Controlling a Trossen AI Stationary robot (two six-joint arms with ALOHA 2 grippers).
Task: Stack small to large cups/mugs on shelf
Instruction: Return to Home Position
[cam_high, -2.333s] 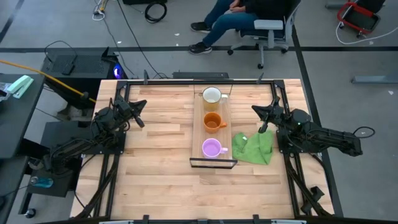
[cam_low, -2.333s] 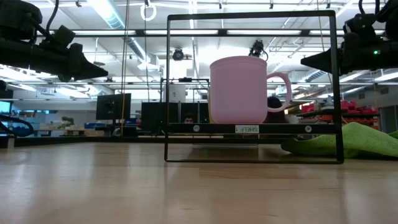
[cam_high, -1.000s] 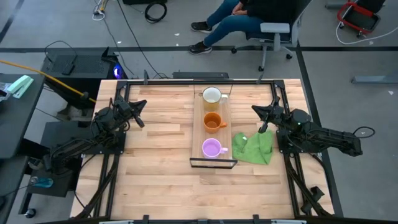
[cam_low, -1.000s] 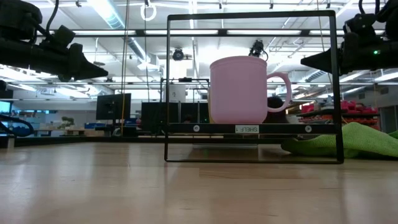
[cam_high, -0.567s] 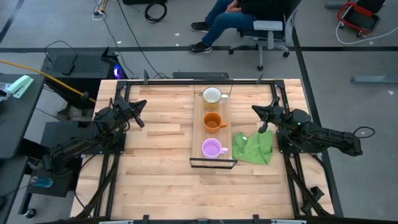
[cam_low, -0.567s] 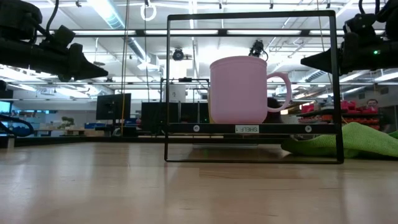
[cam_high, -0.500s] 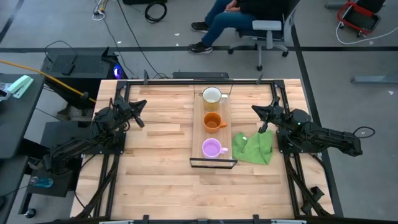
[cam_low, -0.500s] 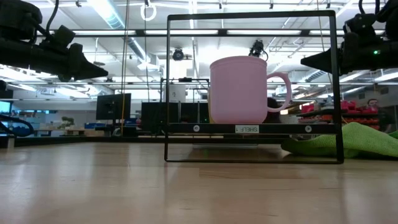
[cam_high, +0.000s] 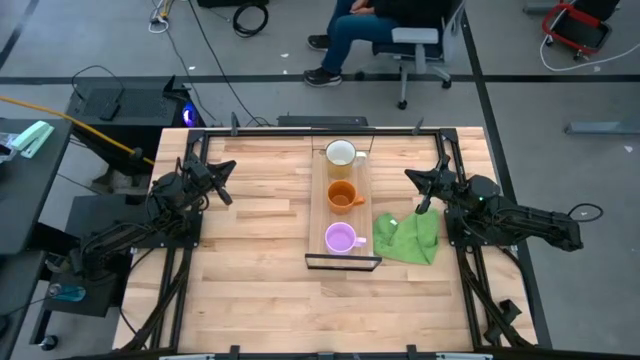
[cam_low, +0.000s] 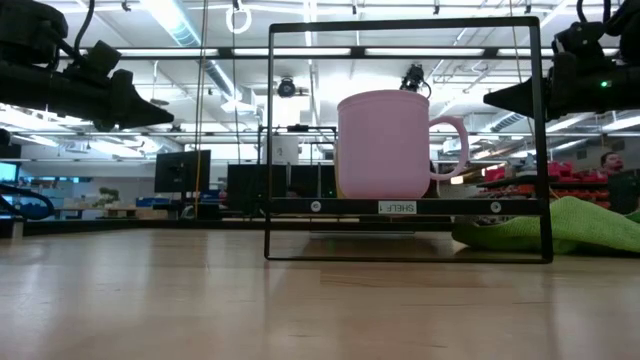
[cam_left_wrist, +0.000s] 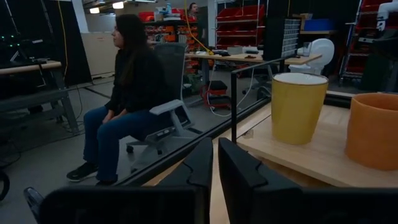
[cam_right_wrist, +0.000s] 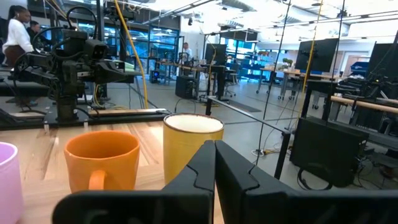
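Three mugs stand in a row on the shelf (cam_high: 322, 215), a light-wood plank in the middle of the table. The yellow-cream mug (cam_high: 341, 154) is at the far end, the orange mug (cam_high: 342, 196) in the middle, and the light-purple mug (cam_high: 341, 238) at the near end, inside the black frame (cam_high: 343, 262). My left gripper (cam_high: 226, 185) hovers shut above the table's left side, well clear of the shelf. My right gripper (cam_high: 415, 190) hovers shut above the right side. Both point level toward the mugs and hold nothing.
A crumpled green cloth (cam_high: 408, 238) lies on the table right of the shelf's near end, below my right gripper. Bare tabletop (cam_high: 260, 230) spreads left of the shelf and toward the near edge. A person sits on a chair (cam_high: 415, 40) beyond the far edge.
Neither arm nor any mug has moved. The person's chair beyond the far edge has rolled a little toward the left.
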